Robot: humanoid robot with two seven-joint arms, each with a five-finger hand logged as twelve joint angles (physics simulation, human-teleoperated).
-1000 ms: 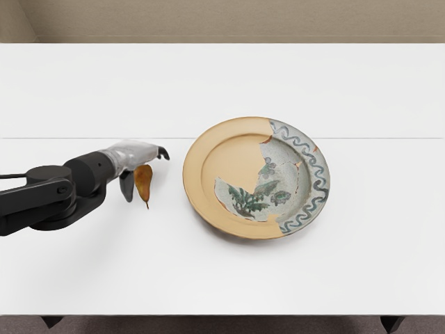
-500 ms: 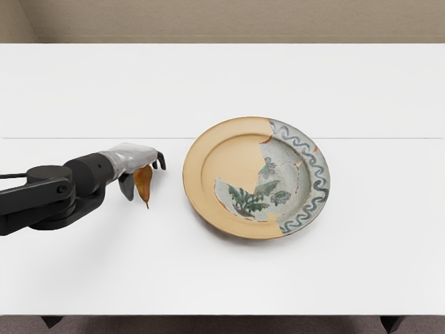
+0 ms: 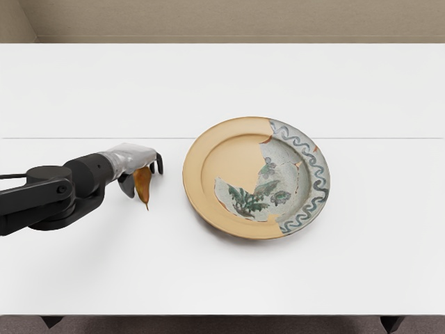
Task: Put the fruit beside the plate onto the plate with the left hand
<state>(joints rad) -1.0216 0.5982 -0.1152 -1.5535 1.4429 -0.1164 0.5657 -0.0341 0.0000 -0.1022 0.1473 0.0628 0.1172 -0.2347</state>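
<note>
Since a second ago the left hand's [image 3: 135,165] dark fingers [image 3: 158,164] have curled down and drawn in, so that they now hook over the top of the pear [image 3: 142,184] instead of sticking out above it; the pear itself has barely shifted. Nearest, the white table [image 3: 222,278] shows its front edge. Further in, the black left arm [image 3: 49,198] reaches in from the left edge and ends in a grey-backed hand. That hand is clasped on the pear, with the thumb [image 3: 126,185] against the fruit's left side and the fingers bent over its upper end. The pear is brownish-orange, with its narrow stem end pointing toward the viewer; it sits low at the table surface, just left of the plate [image 3: 208,149] and not touching it. The plate is round and shallow, ochre on its left part, pale with a green plant motif and a blue wavy border on its right. Behind the table runs a beige wall [image 3: 236,17].
</note>
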